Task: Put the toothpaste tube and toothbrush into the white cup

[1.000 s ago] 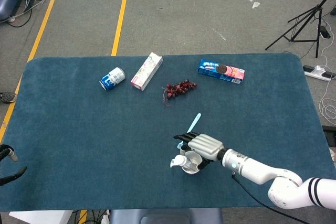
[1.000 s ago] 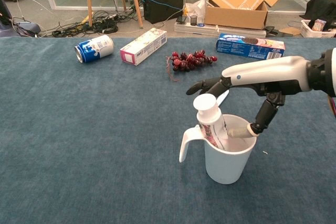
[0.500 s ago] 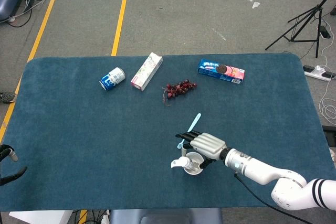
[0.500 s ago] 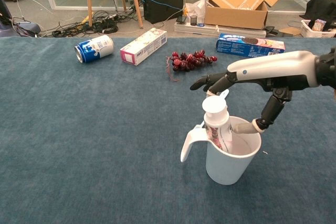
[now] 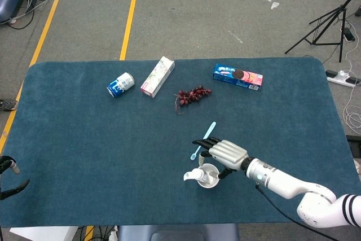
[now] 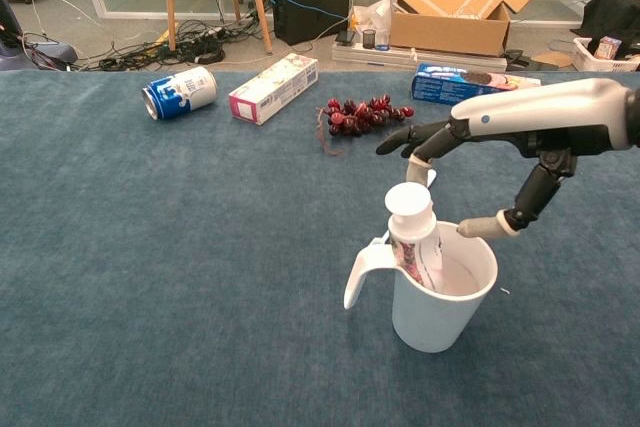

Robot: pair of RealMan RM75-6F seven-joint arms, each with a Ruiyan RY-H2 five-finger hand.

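The white cup (image 6: 445, 302) stands on the blue table near its front, also seen from above (image 5: 208, 176). The toothpaste tube (image 6: 413, 247) stands in it, leaning against the handle side, white cap (image 6: 410, 203) up. My right hand (image 6: 470, 132) hovers just above and behind the cup, fingers spread and holding nothing; its thumb tip is at the cup's far rim. The light blue toothbrush (image 5: 204, 139) lies flat on the cloth just beyond the cup, beside the right hand (image 5: 227, 153). Only fingertips of my left hand (image 5: 8, 178) show at the table's front left, apart and empty.
Along the far side lie a blue can (image 5: 120, 84), a pink-and-white carton (image 5: 157, 76), a bunch of dark grapes (image 5: 193, 93) and a blue cookie pack (image 5: 237, 75). The table's front edge (image 5: 169, 225) runs close below the cup.
My right hand has lifted and drawn back to the right; its thumb came out of the cup to the rim. The tube stays standing in the cup.
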